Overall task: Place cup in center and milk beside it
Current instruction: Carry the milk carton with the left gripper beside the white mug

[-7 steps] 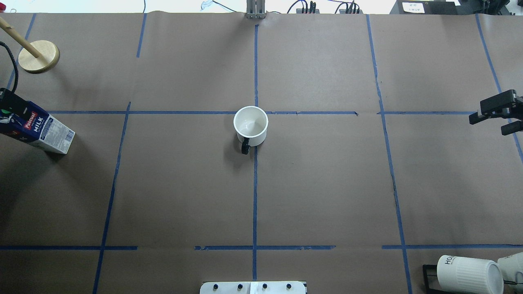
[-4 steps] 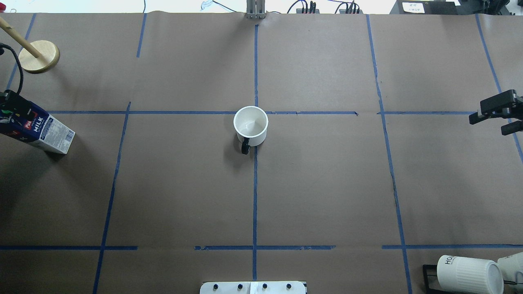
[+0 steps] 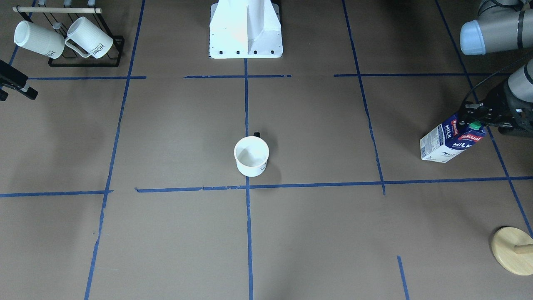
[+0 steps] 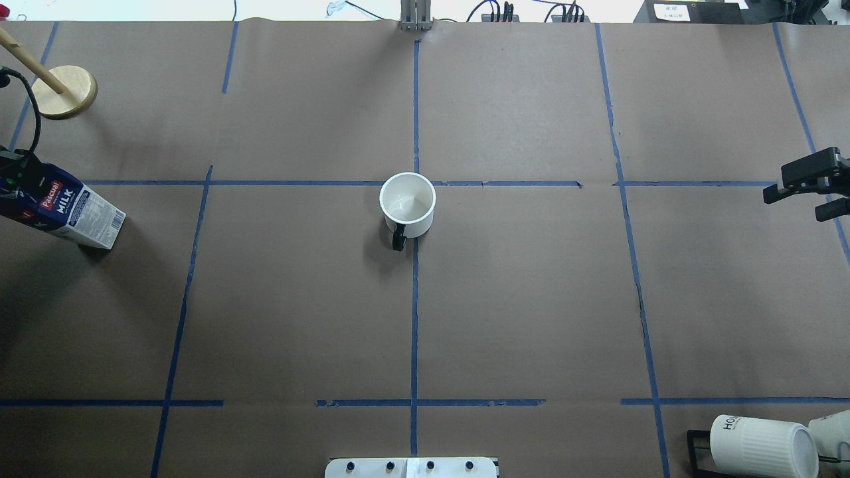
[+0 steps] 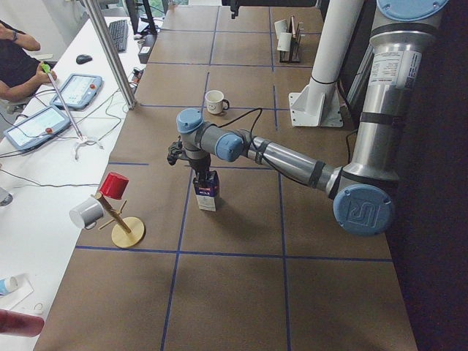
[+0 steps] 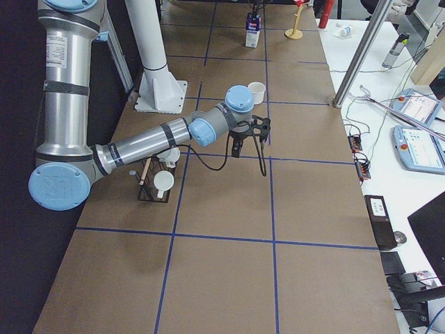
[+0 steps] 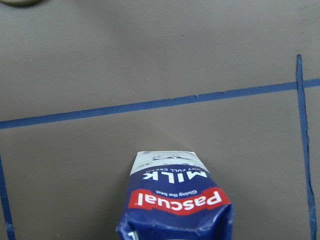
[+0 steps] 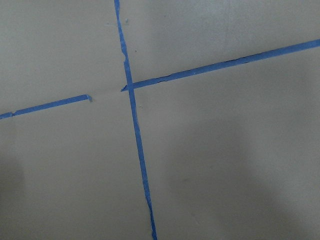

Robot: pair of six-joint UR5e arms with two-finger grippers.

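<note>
The white cup (image 4: 407,206) stands upright just on my side of the blue tape crossing (image 4: 416,183), its black handle toward me; it also shows in the front view (image 3: 251,156). The dark blue milk carton (image 4: 66,211) is at the far left, a whole grid cell from the cup. My left gripper (image 4: 14,178) is shut on the carton's top. The carton fills the bottom of the left wrist view (image 7: 177,205) and shows in the front view (image 3: 452,139). My right gripper (image 4: 795,204) is open and empty at the far right edge.
A wooden mug tree (image 4: 63,91) stands at the far left behind the carton. A black rack with two ribbed HOME mugs (image 4: 764,446) is at the near right corner. The robot base (image 3: 245,29) sits at the near middle edge.
The left gripper came down over the carton's top, and the carton has shifted slightly. The right gripper has not moved. The cup has not moved.
</note>
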